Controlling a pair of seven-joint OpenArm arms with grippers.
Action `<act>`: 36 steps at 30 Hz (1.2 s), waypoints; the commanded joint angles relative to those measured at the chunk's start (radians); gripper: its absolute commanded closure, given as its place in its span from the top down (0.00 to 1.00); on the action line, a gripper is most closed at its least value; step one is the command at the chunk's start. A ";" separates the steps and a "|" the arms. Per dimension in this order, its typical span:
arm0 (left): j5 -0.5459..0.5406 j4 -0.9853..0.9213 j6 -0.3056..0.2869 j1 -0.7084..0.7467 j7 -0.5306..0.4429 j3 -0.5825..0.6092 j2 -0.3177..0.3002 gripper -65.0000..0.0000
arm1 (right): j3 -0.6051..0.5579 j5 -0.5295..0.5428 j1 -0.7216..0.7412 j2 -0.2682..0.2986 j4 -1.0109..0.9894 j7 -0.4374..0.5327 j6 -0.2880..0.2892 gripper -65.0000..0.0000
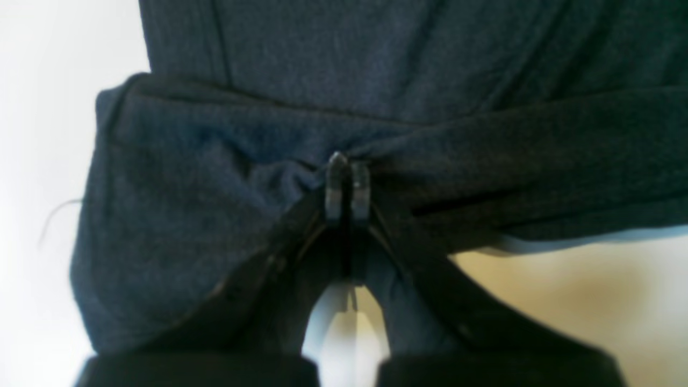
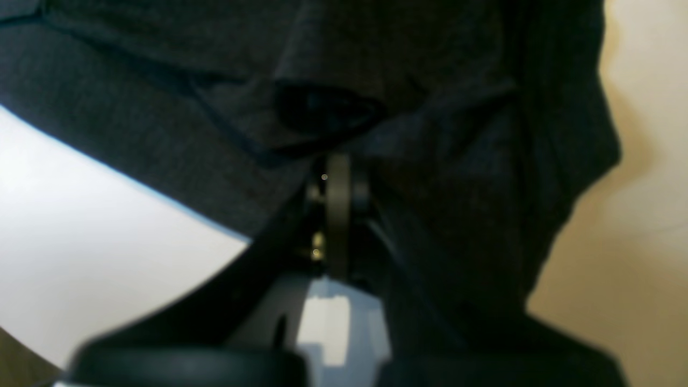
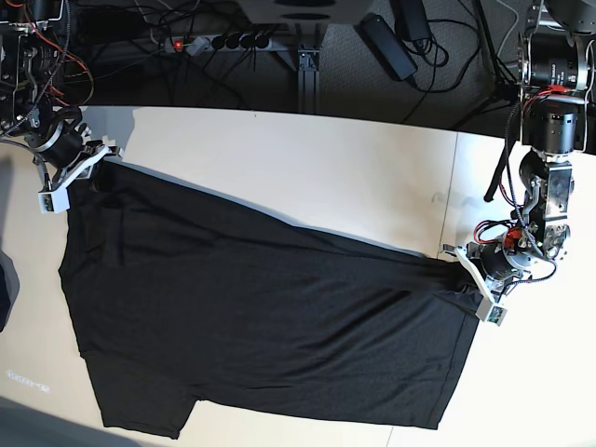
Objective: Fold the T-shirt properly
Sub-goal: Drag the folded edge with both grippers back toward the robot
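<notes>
At the left side of the base view, the right gripper (image 3: pixel 93 172) is clamped on a bunched corner of the T-shirt (image 3: pixel 261 317) near the tabletop's (image 3: pixel 307 168) far left corner. To do this step well, it looks wise to keep that pinch firm and move level with the other arm, so the stretched edge between them does not sag or twist. In its wrist view the jaws of the right gripper (image 2: pixel 337 177) stand closed with dark cloth gathered around them.

The T-shirt is dark charcoal knit, lying mostly flat across the tabletop from the far left corner down to the near edge, where its lower part ends just inside the frame. One short sleeve hangs toward the near left corner. Long diagonal creases run across the body toward the right. No print shows on the upper side.

At the right edge of the tabletop, the left gripper (image 3: pixel 463 264) is likewise closed on cloth; its wrist view shows the left gripper (image 1: pixel 346 177) pinching a folded hem, wrinkles radiating from the tips.
</notes>
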 commanded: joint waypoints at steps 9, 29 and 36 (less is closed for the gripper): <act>0.053 0.211 0.069 0.217 0.122 0.000 -0.069 0.00 | 0.013 0.010 -0.008 0.017 0.007 -0.084 0.035 0.00; 0.089 0.651 0.122 0.621 0.128 0.000 -0.080 0.00 | 0.261 0.074 -0.297 0.029 0.218 -0.084 0.038 0.00; 0.137 0.667 0.125 0.632 0.103 -0.011 -0.080 0.00 | 0.267 0.130 -0.302 0.031 0.220 -0.083 0.039 0.00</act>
